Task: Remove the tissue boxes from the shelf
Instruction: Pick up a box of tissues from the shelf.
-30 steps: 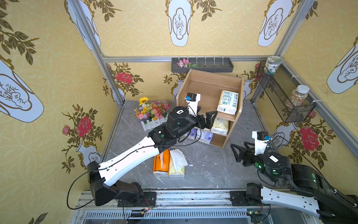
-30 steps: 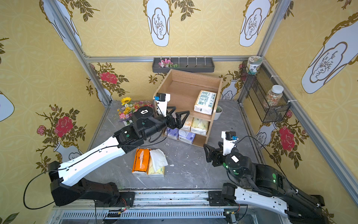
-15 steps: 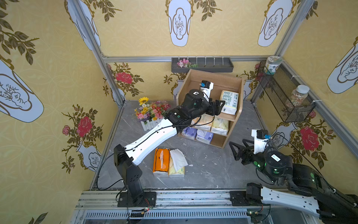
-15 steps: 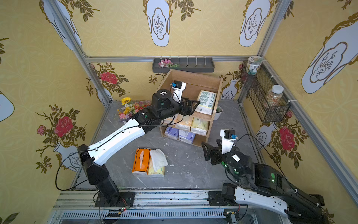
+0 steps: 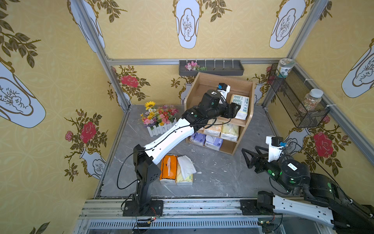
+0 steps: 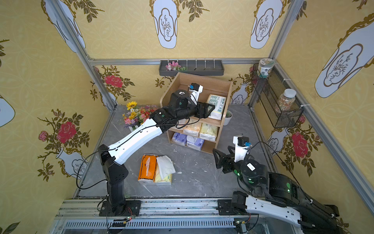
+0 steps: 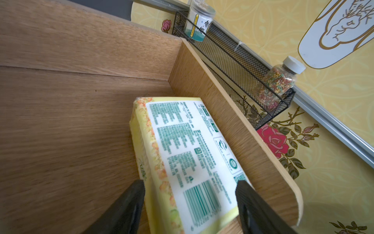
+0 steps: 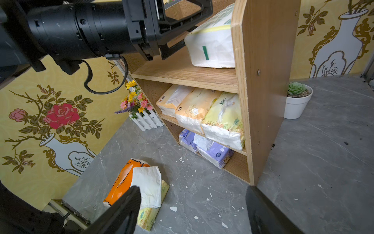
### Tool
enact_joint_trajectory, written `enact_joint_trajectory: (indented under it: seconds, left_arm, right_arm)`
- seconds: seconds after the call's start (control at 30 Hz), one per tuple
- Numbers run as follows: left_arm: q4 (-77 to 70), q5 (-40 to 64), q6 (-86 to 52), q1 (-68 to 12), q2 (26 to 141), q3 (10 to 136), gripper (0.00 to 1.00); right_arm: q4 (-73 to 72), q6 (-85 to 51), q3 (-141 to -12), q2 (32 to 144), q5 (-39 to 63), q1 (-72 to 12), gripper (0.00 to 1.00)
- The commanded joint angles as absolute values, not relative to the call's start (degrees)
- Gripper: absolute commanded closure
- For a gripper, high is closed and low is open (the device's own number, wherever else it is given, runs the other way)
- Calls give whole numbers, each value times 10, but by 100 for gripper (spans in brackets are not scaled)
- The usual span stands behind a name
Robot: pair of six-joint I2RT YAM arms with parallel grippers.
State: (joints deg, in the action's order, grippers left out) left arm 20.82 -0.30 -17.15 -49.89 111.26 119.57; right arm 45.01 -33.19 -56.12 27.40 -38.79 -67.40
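Left jaws now astride green-label pack point(image 7: 188, 154) edges

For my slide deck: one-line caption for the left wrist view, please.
Left gripper flanks the green-labelled tissue pack on the top tier of the shelf.

Six tissue boxes point(image 5: 239, 106) on shelf point(image 5: 206, 89)

- Left arm point(image 5: 170, 137) rises from its base and stretches up and forward, with the wrist about level.
- Left gripper point(image 5: 235, 110) points forward with its jaws well apart; they do not grip anything yet.
- Right arm point(image 5: 299, 206) is folded low near its base.
- Right gripper point(image 5: 249, 151) hangs in the air, jaws wide, holding nothing.
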Motion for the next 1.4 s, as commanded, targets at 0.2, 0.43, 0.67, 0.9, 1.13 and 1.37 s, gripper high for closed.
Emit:
enact_joint_trajectory:
  seconds: [0.2,0.43,0.67,0.9,1.13,1.37]
  left_arm:
    - [223,2,-168,-498,1142,1222,31]
    - [237,3,-160,-498,1166,1250,42]
    - [249,0,-155,-498,1179,1258,57]
    - [252,-10,-141,-498,1171,1246,71]
    - [219,-35,-132,-493,1124,1175,82]
    - [192,-51,-132,-487,1088,1126,94]
  right_arm:
    - [439,-333,-562,278,-386,-674,15]
    - [438,-331,-563,284,-384,-674,15]
    - [435,-331,-562,287,-383,-674,14]
    - [433,-329,-561,289,-381,-674,14]
    - [440,-333,-559,290,-377,-674,14]
    - [440,-335,-559,291,-378,-674,14]
